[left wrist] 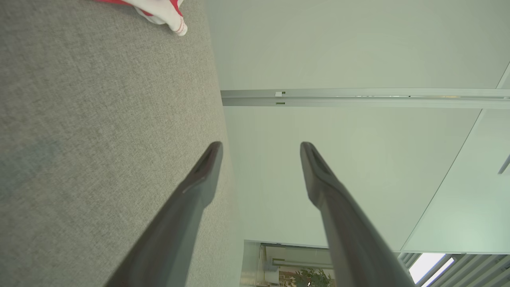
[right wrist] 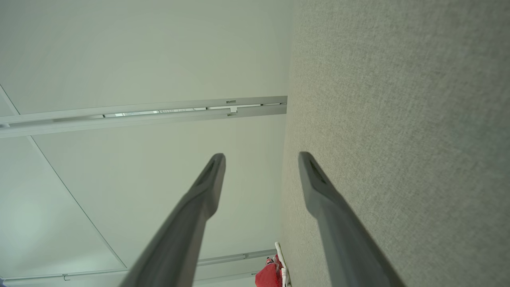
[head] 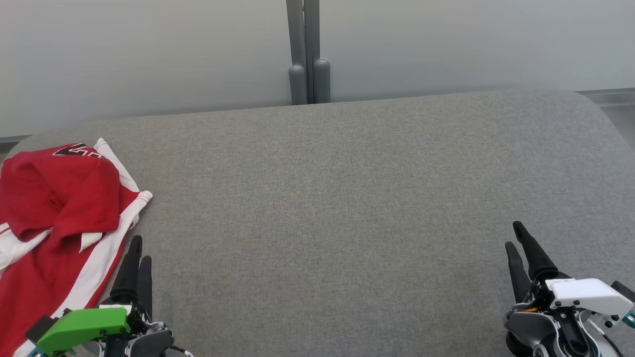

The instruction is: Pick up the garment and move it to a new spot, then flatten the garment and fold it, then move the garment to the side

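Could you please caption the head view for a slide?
Red-and-white garment bunched at the left edge of the grey surface; left end effector and right end effector sit open and empty.

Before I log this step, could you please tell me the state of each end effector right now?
Left end effector: open, holding nothing, beside the garment.
Right end effector: open, holding nothing.

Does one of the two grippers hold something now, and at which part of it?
Nothing is held. The left gripper and the right gripper both stand open and empty; the garment lies on the grey surface beside the left one.
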You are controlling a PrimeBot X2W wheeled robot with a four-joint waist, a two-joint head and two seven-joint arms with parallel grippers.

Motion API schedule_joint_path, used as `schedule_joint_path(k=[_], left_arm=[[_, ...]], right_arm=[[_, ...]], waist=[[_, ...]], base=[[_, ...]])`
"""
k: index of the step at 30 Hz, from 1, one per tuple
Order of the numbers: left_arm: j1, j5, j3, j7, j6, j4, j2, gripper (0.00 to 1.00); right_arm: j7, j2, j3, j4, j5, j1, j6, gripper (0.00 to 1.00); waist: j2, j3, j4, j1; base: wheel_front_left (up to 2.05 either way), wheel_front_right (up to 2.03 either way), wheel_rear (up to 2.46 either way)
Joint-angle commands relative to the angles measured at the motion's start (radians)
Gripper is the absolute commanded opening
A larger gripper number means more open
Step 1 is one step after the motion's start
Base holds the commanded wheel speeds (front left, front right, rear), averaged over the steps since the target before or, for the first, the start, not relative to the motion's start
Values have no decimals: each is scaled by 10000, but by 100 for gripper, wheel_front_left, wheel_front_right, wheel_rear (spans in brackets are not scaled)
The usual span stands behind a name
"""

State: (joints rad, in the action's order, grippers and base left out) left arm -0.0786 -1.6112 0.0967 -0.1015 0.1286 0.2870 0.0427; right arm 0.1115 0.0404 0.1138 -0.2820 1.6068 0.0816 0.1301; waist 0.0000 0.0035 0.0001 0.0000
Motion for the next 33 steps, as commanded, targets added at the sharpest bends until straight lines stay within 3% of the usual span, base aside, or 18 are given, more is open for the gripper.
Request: schedule_joint_path(k=[1,7,16,33], left_arm=[[-179,6,-32,79,18,-237,39,100],[-76,160,-265,362,19,-377,66,100],[-27,1001,-697,829,20,-357,248,100],[-54,4778,-1024,1502,23,-164,269,100]], right_arm=[[-89,52,-48,205,-62,153,2,100],[-413,92,-225,293,-597,66,3,100],[-836,101,-302,629,-2526,-6,3,100],[-1533,318,-569,1241,-7204,-246,4,100]], waist=[[0,0,2,0],[0,-3,0,0],[0,-19,5,0],[0,-108,87,0]], base=[[0,0,0],[0,0,0],[0,0,0],[0,0,0]])
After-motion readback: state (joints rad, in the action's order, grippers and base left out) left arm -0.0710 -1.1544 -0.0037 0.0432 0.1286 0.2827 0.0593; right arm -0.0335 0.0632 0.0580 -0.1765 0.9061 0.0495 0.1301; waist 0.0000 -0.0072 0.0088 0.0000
